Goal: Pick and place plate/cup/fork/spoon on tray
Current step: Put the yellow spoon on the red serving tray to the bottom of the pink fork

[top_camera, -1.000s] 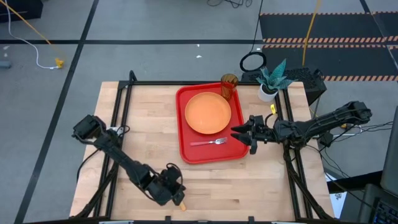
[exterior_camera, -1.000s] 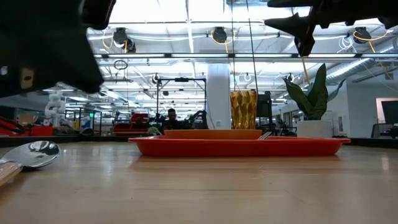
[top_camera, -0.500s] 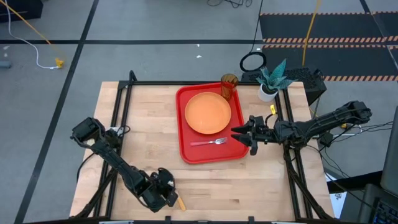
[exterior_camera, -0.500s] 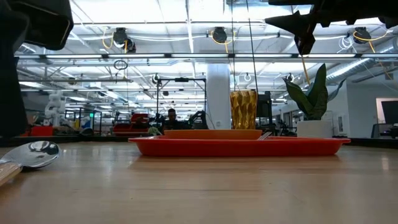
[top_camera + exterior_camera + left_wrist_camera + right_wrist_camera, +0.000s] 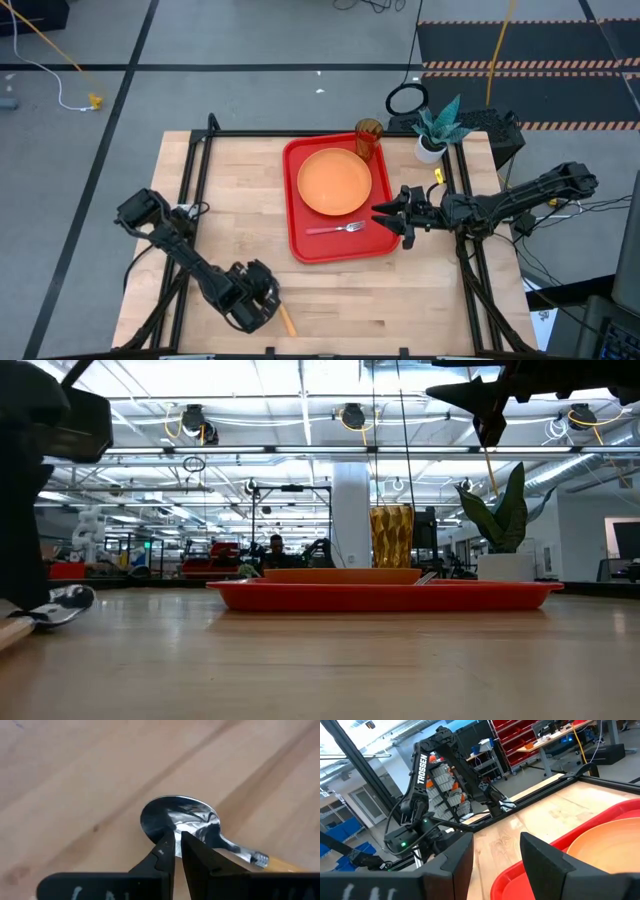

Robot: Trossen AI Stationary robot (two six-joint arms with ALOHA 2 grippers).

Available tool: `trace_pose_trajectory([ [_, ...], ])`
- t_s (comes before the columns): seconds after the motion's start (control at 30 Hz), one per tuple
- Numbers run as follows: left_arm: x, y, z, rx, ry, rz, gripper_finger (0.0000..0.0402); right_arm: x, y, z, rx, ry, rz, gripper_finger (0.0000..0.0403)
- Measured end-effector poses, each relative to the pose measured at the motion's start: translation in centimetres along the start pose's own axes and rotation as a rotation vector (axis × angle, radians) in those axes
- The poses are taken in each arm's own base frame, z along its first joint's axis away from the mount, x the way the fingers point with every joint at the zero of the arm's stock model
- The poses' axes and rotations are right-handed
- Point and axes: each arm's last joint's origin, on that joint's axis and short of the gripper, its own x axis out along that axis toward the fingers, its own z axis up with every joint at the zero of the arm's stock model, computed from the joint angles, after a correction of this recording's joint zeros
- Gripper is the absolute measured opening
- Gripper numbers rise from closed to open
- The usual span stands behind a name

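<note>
The red tray (image 5: 310, 247) lies at the table's middle right. On it rest the orange plate (image 5: 334, 181) and, nearer, the fork (image 5: 338, 229). The amber cup (image 5: 368, 137) stands at the tray's far right corner. The spoon (image 5: 185, 820) lies flat on the wood near the front edge, its orange handle (image 5: 286, 321) pointing near-right. My left gripper (image 5: 178, 843) points down over the spoon's bowl, its fingers shut. My right gripper (image 5: 388, 222) hangs open and empty above the tray's right rim. My left gripper's shut fingertips (image 5: 167, 847) stand at the spoon's bowl (image 5: 165, 817), coming from above near the neck end. The spoon lies flat on the table. I cannot tell whether the tips touch it.
A white pot with a teal plant (image 5: 432, 140) stands beyond the tray's far right corner. Black frame rails (image 5: 196, 170) run along the table's left, far and right sides. Bare wood lies between the spoon and the tray.
My left gripper has moved a little toward the table's left edge and come down onto the spoon's bowl. The spoon has stayed where it was.
</note>
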Motion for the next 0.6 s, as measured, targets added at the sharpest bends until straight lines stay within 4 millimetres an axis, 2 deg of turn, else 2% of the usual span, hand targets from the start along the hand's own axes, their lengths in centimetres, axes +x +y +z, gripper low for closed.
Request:
trace_pose_trajectory([
  [0.3, 1.0, 0.3, 2.1, 0.06, -0.063, 0.041, 0.0033, 0.0, 0.0, 0.0, -0.002, 0.001, 0.001, 0.0155],
  [0.47, 1.6, 0.4, 3.7, 0.152, -0.107, 0.074, 0.0033, 0.0, 0.0, 0.0, -0.002, 0.007, 0.013, 0.0155],
  [0.6, 1.7, 0.5, 4.8, 0.134, -0.056, 0.072, 0.0033, 0.0, 0.1, 0.0, 0.009, 0.013, 0.023, 0.0155],
])
